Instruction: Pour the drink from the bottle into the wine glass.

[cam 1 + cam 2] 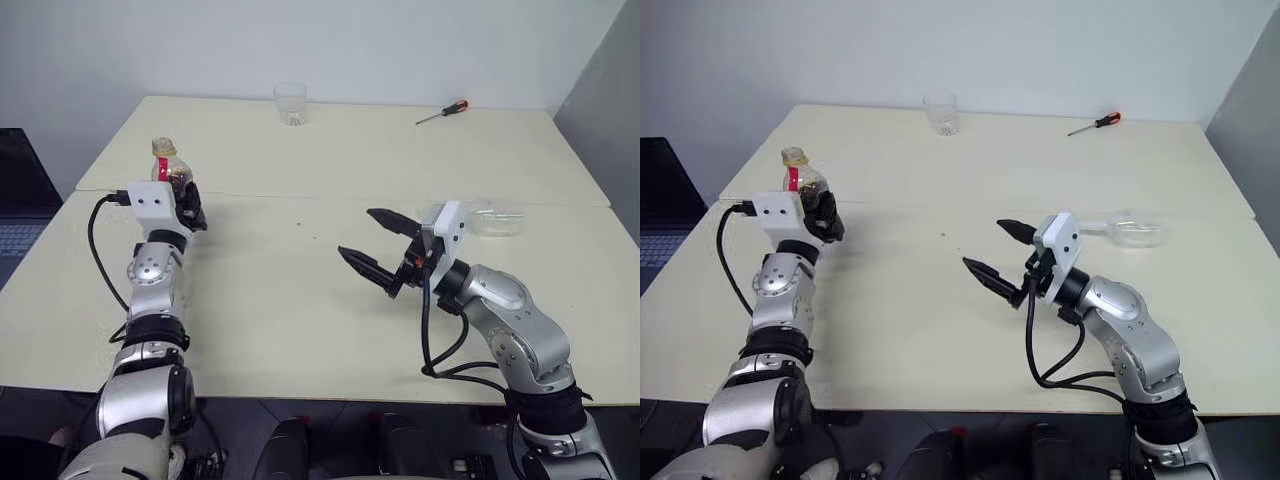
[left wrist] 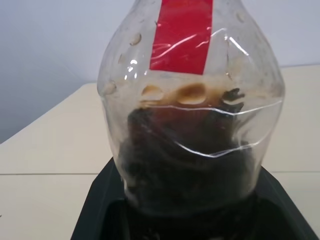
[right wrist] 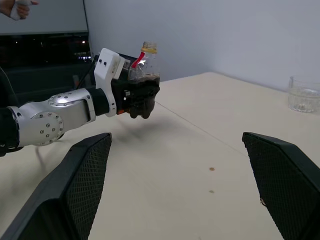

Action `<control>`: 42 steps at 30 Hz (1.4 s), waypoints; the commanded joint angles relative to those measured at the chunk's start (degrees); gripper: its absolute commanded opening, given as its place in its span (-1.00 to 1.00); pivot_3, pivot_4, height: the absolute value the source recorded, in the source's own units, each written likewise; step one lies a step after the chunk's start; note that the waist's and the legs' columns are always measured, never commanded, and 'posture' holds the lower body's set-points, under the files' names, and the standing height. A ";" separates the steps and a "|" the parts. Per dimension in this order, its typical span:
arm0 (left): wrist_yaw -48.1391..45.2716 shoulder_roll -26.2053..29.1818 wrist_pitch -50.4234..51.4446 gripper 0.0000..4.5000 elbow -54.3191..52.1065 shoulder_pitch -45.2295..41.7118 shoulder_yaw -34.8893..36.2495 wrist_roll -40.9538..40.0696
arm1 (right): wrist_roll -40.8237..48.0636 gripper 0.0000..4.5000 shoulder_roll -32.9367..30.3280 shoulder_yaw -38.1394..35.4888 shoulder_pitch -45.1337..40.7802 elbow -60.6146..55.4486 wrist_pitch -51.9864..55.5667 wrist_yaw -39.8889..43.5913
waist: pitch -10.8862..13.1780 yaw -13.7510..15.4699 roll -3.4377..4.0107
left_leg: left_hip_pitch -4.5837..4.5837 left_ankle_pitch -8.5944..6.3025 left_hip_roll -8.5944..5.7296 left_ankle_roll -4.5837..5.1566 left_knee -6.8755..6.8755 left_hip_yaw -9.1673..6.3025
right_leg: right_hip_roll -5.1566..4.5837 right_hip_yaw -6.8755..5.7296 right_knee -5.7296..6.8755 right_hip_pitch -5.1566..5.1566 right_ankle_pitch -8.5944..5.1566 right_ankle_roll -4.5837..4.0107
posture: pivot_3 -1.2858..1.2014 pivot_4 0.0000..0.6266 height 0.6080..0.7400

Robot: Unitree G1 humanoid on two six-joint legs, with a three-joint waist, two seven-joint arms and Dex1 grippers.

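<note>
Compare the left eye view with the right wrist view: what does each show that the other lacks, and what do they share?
Left eye view: a screwdriver far across the table, a stemmed glass lying on its side behind the open right gripper, and a laptop. Right wrist view: a person's hand. Shared: the left gripper around the bottle of dark drink, and the short tumbler.
</note>
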 commanded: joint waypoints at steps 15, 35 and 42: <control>0.49 -0.97 -1.46 0.98 -3.97 2.43 1.83 -2.42 | -0.54 1.00 -0.32 -1.61 -1.64 -0.71 -1.02 -2.18 | -0.01 -0.09 -0.01 | 0.00 0.00 0.01 0.00 -0.01 0.00 | 0.00 0.02 0.03 -0.02 0.00 0.00 | 0.03 -0.52 1.00; -3.66 -1.61 29.14 0.98 -70.58 37.38 -11.83 -3.62 | 2.65 1.00 -2.05 -10.44 6.63 -9.95 12.14 -16.26 | -0.05 0.74 -0.04 | 0.07 0.00 0.01 -0.01 0.05 -0.05 | -0.02 0.07 0.03 0.21 0.00 -0.01 | 0.03 -0.52 1.00; -13.80 -0.11 21.50 0.98 -67.36 30.26 -21.47 0.54 | 7.07 1.00 15.01 -20.30 -3.58 -5.04 26.06 -39.43 | -0.08 -0.24 0.06 | 0.31 -0.01 0.07 -0.02 -0.09 0.10 | 0.20 0.11 -0.05 0.39 -0.01 -0.03 | 0.03 -0.52 1.00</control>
